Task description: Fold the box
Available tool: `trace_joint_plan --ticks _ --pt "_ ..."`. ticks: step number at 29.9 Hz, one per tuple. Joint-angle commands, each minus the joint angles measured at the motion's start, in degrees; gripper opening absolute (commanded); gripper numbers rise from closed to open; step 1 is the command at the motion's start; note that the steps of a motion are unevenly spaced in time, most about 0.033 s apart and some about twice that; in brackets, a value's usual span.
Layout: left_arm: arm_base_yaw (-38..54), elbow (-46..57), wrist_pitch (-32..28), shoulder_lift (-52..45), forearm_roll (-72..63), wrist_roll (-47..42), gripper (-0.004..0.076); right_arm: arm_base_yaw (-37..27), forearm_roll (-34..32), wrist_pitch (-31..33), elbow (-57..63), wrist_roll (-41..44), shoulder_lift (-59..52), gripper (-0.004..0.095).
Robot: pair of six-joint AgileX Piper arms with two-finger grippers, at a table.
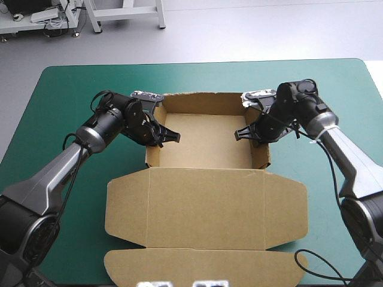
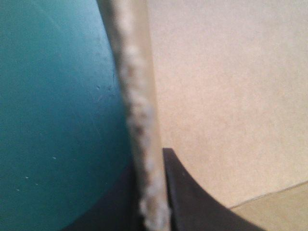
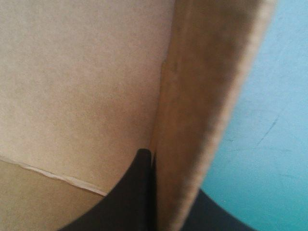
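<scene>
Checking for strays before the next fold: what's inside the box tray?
Only bare brown floor of the box shows, plus the left hand and right hand, each shut on a side wall with one finger inside. Floor strips beneath both hands are covered.

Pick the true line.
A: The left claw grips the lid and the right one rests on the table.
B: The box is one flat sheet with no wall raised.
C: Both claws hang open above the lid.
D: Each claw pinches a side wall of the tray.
D: the left claw is shut on the left wall and the right claw on the right wall, while the lid lies flat.
</scene>
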Motion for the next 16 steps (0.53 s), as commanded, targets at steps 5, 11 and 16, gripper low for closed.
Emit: trace_joint_plan --ticks 5,11,16 --pt "-0.69 -1.96 1.82 1.54 -2.59 3.64 -0.0009 2.73 0.07 1.8 -1.54 -0.36 5.51 -0.0017" --pt "-0.69 -1.96 3.66 3.3 1.21 3.68 -0.0009 2.73 -0.52 2.79 -1.54 -0.09 7.16 -0.0017" --pt "-0.58 -1.96 4.14 3.39 2.27 4.05 0.0 2.73 -0.92 4.04 -1.54 -0.76 7.16 -0.0016"
